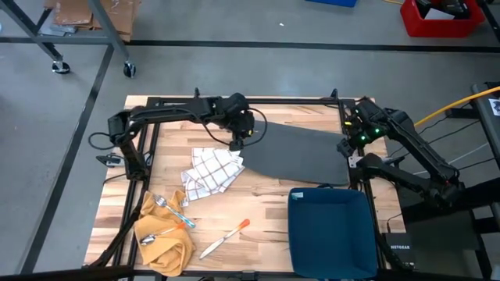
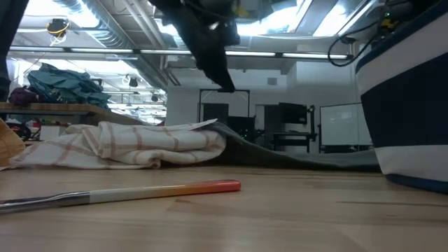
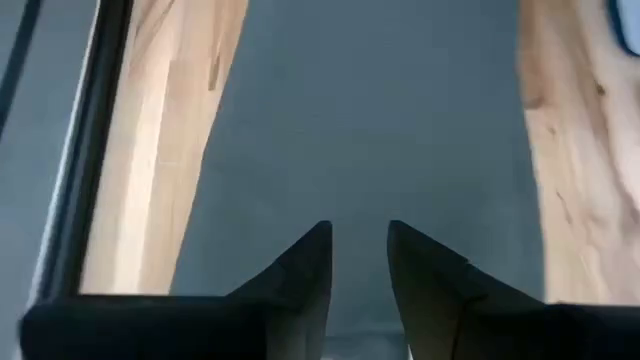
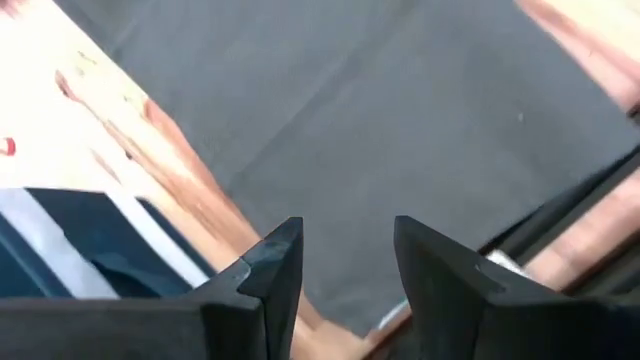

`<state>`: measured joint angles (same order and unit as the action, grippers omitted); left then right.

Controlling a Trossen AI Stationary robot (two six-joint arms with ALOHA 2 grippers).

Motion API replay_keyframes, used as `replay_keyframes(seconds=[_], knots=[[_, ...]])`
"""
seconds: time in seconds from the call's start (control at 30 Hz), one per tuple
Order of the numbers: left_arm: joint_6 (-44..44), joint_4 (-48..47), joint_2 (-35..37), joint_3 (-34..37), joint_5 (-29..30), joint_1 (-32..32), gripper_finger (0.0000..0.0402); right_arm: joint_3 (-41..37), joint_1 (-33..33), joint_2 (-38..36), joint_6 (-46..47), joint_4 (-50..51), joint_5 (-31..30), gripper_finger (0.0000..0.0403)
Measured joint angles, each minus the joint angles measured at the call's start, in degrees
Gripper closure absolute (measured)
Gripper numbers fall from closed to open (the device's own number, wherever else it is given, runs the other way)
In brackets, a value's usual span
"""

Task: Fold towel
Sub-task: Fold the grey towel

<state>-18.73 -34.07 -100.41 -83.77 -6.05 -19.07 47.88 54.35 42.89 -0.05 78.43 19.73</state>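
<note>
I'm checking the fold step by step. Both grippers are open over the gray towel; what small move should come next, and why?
Probably lower both grippers onto the gray towel's ends and pinch. The left gripper and right gripper are open with nothing between their fingers, above the cloth, which lies flat and unfolded across the table. Each sits near one end, so a fresh grip looks needed before folding.

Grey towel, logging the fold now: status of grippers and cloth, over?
Left gripper open above grey towel, empty. Right gripper open at its far edge, empty. Towel flat. Checked cloth touches its corner.
</note>
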Motion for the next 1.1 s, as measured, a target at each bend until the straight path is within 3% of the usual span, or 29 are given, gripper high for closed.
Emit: replay_keyframes(seconds=[0.13,0.43,0.6,0.8,1.1], knots=[[5.2,0.85,-4.65,0.0,0.02,0.0,0.0328,0.0,0.0,0.11,0.18,-2.35,-0.34,0.024],[11.02,1.83,-11.39,0.02,0.06,-0.04,0.0372,0.0,0.0,4.95,6.1,-7.8,-8.36,0.024],[10.93,1.97,-11.55,0.02,0.22,-0.02,0.0398,0.0,0.0,10.47,8.7,-10.34,-8.17,0.024],[7.45,2.07,-11.42,0.02,0.36,-0.23,0.0399,0.0,0.0,17.09,8.76,-13.07,-7.95,0.024],[2.19,8.41,-14.65,-0.04,6.26,-2.2,0.0401,0.0,0.0,24.73,8.83,-18.15,-2.34,0.024]])
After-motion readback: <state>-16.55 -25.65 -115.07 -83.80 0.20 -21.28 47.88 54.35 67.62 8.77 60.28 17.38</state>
